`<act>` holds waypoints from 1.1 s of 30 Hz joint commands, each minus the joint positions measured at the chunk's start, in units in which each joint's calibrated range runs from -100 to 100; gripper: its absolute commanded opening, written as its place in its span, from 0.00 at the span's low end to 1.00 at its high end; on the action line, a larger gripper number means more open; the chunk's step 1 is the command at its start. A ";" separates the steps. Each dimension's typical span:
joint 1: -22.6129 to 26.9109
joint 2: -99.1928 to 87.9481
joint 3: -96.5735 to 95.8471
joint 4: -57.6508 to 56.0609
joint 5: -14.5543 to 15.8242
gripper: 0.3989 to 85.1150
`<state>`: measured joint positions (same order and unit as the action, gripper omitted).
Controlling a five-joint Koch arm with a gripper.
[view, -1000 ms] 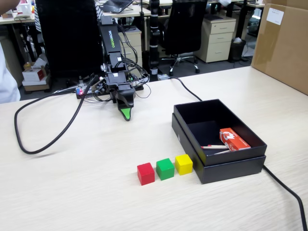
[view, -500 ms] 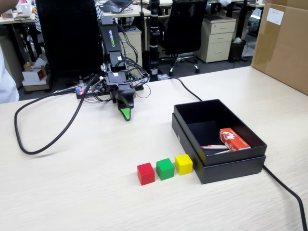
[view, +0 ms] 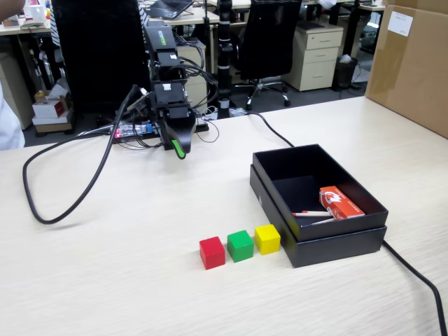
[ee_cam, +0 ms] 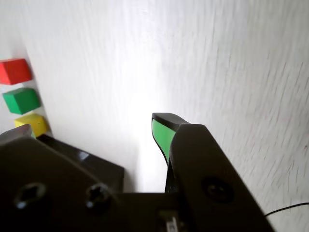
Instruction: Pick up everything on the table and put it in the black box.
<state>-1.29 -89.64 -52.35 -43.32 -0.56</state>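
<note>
Fixed view, left to right. Gripper [view: 180, 150] hangs above table [view: 126, 280] at far side near cables, well apart from cubes. Nothing held; both fingers visible wide apart in wrist view, so gripper is open. Row nearer camera: red cube [view: 212, 253], green cube [view: 240, 246], yellow cube [view: 267, 239], yellow just beside black box [view: 336, 241]. Judgement: reach must run forward and rightward; row's line runs toward box.

Light wood-grain table [view: 126, 280]: small red cube [view: 211, 252], green cube [view: 240, 246], yellow cube [view: 267, 239] lined up in a row, matte black cardboard box [view: 336, 241] just beside yellow. Black cable [view: 49, 210] looped on the left.
</note>
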 commanded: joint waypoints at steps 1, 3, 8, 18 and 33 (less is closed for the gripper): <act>-0.34 5.94 9.29 -4.15 0.29 0.56; -0.59 10.53 13.55 -5.53 0.24 0.56; -2.25 28.08 29.59 -7.78 0.15 0.56; -3.66 70.54 66.86 -14.43 0.00 0.55; -0.73 101.86 87.98 -14.60 -0.39 0.56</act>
<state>-2.42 13.40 29.80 -57.80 -0.46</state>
